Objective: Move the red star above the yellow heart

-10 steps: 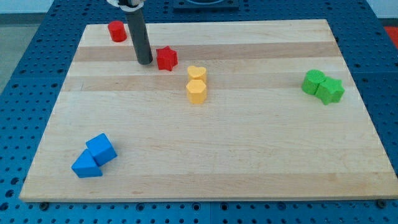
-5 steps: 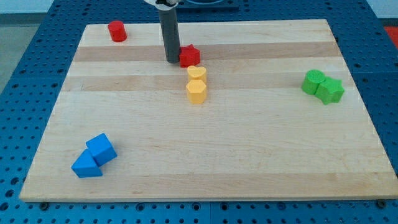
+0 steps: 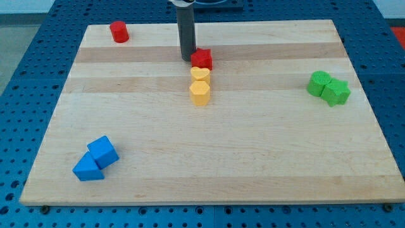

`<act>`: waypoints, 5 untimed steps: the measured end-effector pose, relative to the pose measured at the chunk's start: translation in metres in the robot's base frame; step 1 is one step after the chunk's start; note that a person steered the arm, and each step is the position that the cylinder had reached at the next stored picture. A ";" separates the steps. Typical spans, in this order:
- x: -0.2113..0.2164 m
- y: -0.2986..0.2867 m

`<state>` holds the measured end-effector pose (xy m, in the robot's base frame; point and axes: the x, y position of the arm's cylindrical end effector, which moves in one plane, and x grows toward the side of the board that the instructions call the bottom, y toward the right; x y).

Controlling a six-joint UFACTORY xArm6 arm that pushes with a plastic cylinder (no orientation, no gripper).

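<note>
The red star point(image 3: 202, 59) sits on the wooden board just above the yellow heart point(image 3: 200, 74), close to it or touching. A yellow hexagonal block point(image 3: 200, 92) lies directly below the heart, against it. My tip point(image 3: 187, 59) stands on the board at the star's left side, touching it or nearly so. The dark rod rises from there to the view's top edge.
A red cylinder point(image 3: 118, 31) stands at the board's top left. Two green blocks point(image 3: 328, 87) lie together at the right. Two blue blocks point(image 3: 95, 159) lie together at the bottom left. The board point(image 3: 253, 145) rests on a blue perforated table.
My tip has moved right and pushed the red star right with it, from the upper left of the heart to just above it. The other blocks have not moved.
</note>
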<state>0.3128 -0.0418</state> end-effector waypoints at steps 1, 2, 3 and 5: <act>0.001 0.004; 0.000 0.004; 0.000 0.004; -0.001 0.004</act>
<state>0.3116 -0.0382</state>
